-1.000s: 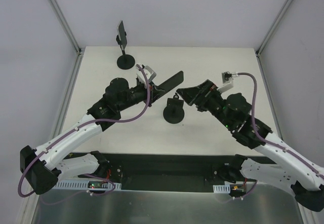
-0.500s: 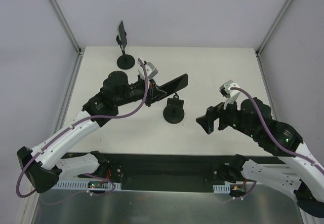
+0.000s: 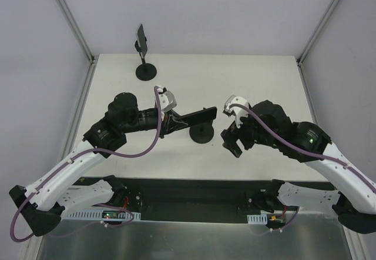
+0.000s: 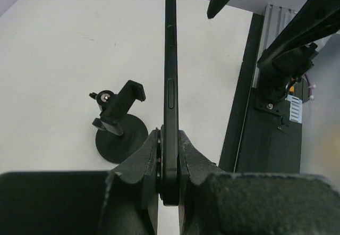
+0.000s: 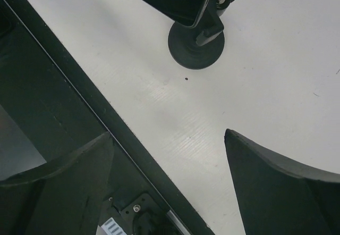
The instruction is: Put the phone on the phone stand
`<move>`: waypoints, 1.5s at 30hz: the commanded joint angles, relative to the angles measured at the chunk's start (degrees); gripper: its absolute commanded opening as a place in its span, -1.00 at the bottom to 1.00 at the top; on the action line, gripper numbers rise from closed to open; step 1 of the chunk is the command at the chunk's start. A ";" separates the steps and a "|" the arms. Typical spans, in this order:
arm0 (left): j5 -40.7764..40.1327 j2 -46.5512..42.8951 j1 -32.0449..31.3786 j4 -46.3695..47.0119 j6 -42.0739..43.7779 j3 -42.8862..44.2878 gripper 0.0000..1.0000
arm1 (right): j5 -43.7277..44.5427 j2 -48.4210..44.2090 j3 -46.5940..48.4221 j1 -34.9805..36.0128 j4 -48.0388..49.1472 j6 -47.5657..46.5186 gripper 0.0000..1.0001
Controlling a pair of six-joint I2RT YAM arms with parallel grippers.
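My left gripper (image 3: 171, 122) is shut on a black phone (image 3: 198, 116), held edge-on well above the table; the left wrist view shows the phone's (image 4: 170, 59) thin edge clamped between the fingers (image 4: 139, 163). A black phone stand (image 3: 203, 133) with a round base sits mid-table right under the phone's free end; it shows left of the phone in the left wrist view (image 4: 119, 126) and at the top of the right wrist view (image 5: 199, 41). My right gripper (image 3: 229, 143) is open and empty, hovering right of the stand.
A second black stand (image 3: 143, 54) holding a phone stands at the back left. A black rail (image 3: 194, 192) runs along the near table edge. White walls and grey frame posts enclose the table.
My left gripper has pulled the phone nearer, over the stand. My right arm has swung away from the stand, down and toward the front edge.
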 commanded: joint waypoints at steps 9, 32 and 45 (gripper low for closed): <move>12.57 -0.02 0.51 3.22 1.66 -0.23 -1.00 | -10.88 1.43 9.11 0.61 -1.96 -14.38 0.70; 27.09 5.43 0.51 2.86 -0.80 1.35 -1.00 | -28.11 20.25 18.79 3.95 -12.25 -17.72 -0.02; 27.36 2.28 0.60 3.30 -1.86 2.23 -0.76 | -26.19 17.36 8.00 3.95 2.64 -10.88 -0.99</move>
